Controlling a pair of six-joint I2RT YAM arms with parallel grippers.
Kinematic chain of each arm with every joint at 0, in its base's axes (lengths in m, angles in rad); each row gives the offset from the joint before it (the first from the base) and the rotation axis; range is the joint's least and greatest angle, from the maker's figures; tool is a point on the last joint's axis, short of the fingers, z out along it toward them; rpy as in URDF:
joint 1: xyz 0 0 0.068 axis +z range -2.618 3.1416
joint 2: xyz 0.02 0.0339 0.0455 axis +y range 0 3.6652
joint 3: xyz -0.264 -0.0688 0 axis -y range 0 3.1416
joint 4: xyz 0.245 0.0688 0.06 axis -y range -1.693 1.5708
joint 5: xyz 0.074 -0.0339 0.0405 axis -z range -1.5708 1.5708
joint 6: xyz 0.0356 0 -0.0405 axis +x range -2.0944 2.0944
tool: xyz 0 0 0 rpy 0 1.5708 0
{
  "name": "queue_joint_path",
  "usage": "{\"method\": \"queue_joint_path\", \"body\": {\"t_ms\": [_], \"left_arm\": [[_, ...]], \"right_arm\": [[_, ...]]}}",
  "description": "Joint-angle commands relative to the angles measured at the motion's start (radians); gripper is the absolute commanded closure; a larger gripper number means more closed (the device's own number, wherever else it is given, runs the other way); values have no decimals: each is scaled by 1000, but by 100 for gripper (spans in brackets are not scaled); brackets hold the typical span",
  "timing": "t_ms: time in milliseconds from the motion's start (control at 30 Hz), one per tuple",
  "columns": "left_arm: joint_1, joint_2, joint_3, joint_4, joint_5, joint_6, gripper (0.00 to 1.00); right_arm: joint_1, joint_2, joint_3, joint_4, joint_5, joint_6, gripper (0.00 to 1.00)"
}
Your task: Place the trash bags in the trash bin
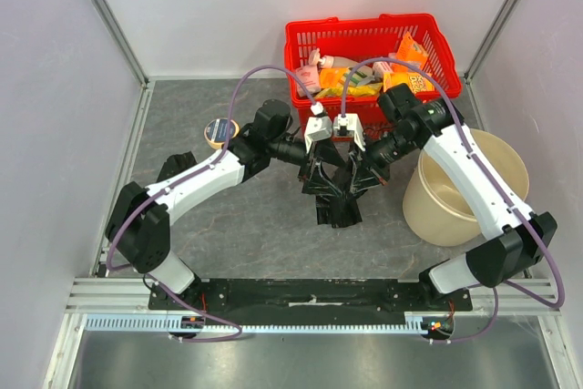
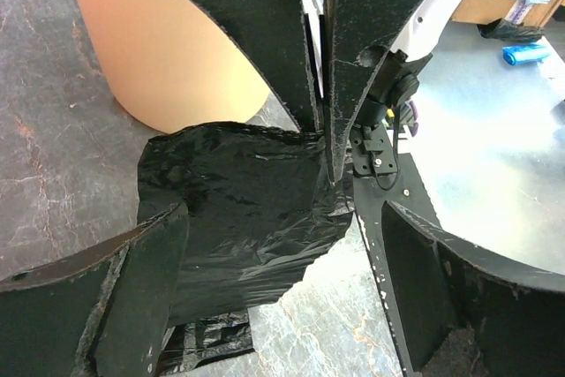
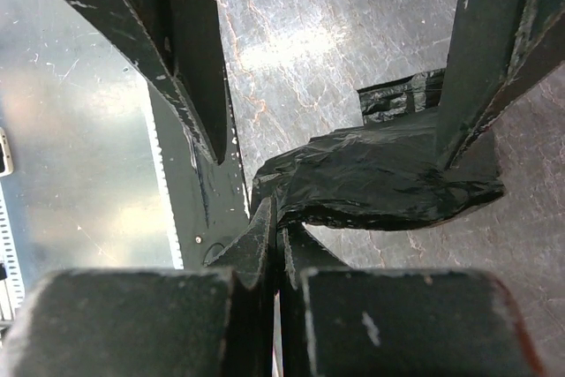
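Observation:
A crumpled black trash bag hangs just above the table at the centre, between the two grippers. My right gripper is shut on one edge of this bag. My left gripper is open, its fingers standing wide on either side of the bag without pinching it. The lower part of the bag hangs down underneath. The trash bin, a round beige bucket, stands upright to the right, under the right arm; its wall also shows in the left wrist view.
A red wire-mesh basket full of packaged goods stands at the back, just behind the grippers. A small tape roll lies at the back left. White walls enclose the table on three sides.

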State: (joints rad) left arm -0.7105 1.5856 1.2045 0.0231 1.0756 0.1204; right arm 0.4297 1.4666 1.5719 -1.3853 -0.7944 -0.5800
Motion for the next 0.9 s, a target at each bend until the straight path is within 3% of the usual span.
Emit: {"method": "queue_joint_path", "body": {"t_ms": [0,300,867], "left_arm": [[-52,-23,58,-37,20,21,4],[-55,-10,63,90,-117,-76,3],[-9,-27,-14,262,-37,-234,1]], "right_arm": [[27,-12,31,-53,-40,-44,100],[63,6,51,-74,-75,-47,100],[63,14,143,-73,-65,-14,100]]}}
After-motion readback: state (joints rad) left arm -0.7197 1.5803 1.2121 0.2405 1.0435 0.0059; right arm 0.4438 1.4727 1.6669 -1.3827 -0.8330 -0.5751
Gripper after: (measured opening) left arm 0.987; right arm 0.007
